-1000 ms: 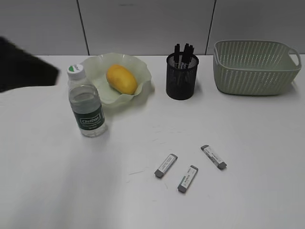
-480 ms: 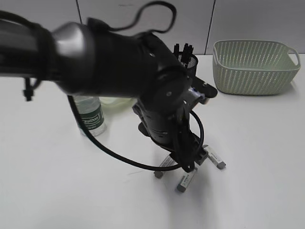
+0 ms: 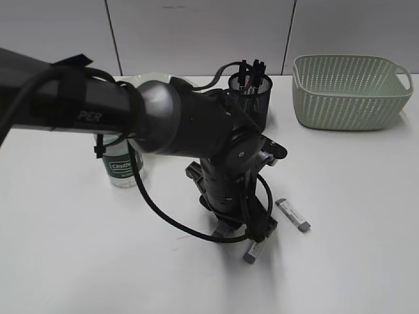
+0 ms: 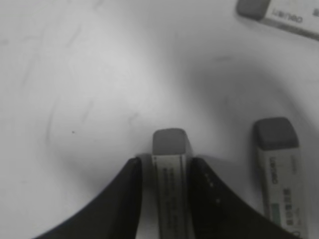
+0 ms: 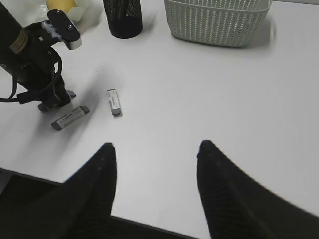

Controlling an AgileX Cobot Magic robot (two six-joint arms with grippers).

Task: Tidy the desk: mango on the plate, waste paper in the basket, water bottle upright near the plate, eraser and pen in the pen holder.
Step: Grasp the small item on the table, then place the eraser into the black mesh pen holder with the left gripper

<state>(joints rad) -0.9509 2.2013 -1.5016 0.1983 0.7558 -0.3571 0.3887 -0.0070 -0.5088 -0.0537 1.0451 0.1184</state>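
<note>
On the white surface [image 3: 353,261] lie three erasers; the left tool [image 4: 164,172] pinches one eraser [image 4: 170,164], while the right tool [image 5: 154,149] hangs spread.

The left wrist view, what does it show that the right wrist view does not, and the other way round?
Only the left wrist view shows the left pincer closely: its two fingers stand on either side of one eraser on the desk, with hardly any gap.

Only the right wrist view shows the basket, the pen holder, part of the mango, and the open right pincer holding nothing.

Both show the white desk, the eraser beside the grasped one and the third eraser.
</note>
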